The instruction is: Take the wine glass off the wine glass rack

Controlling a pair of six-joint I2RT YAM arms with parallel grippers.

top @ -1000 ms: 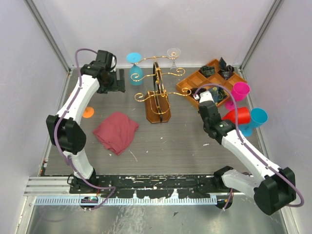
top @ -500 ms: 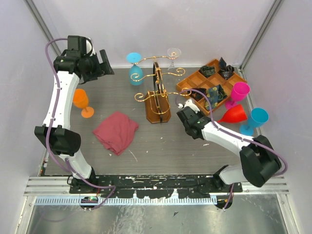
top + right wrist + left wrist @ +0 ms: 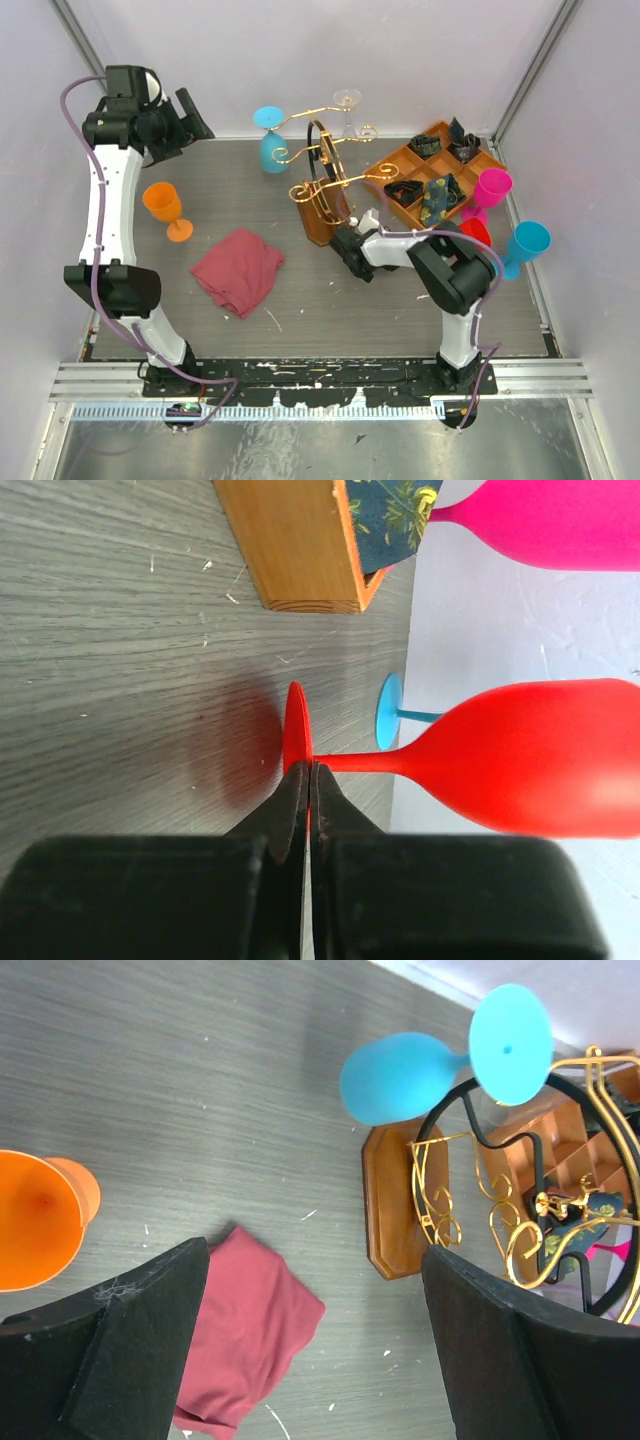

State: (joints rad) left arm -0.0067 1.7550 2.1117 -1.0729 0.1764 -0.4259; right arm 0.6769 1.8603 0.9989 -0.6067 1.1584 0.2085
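Observation:
The wine glass rack [image 3: 325, 195], with gold wire arms, a dark hoop and a brown wooden base, stands mid-table, turned a little. It also shows in the left wrist view [image 3: 395, 1205]. A blue wine glass [image 3: 268, 135] hangs upside down from its left arm [image 3: 400, 1075]. A clear wine glass [image 3: 347, 103] hangs at the back. My left gripper [image 3: 190, 112] is open and empty, high above the table's far left [image 3: 315, 1250]. My right gripper [image 3: 308, 770] is shut on the foot of a red wine glass [image 3: 520, 755], and is hidden under its own arm in the top view.
An orange glass [image 3: 165, 205] stands at the left and a maroon cloth [image 3: 238, 270] lies in front of it. A compartmented wooden tray [image 3: 430, 175], a pink glass [image 3: 490, 188] and another blue glass [image 3: 525, 245] sit at the right. My right arm's wrist [image 3: 352, 245] is beside the rack base.
My left arm rose and drew back to the far left. My right arm folded, its wrist swinging left to the rack base. The rack has now turned, with its arms.

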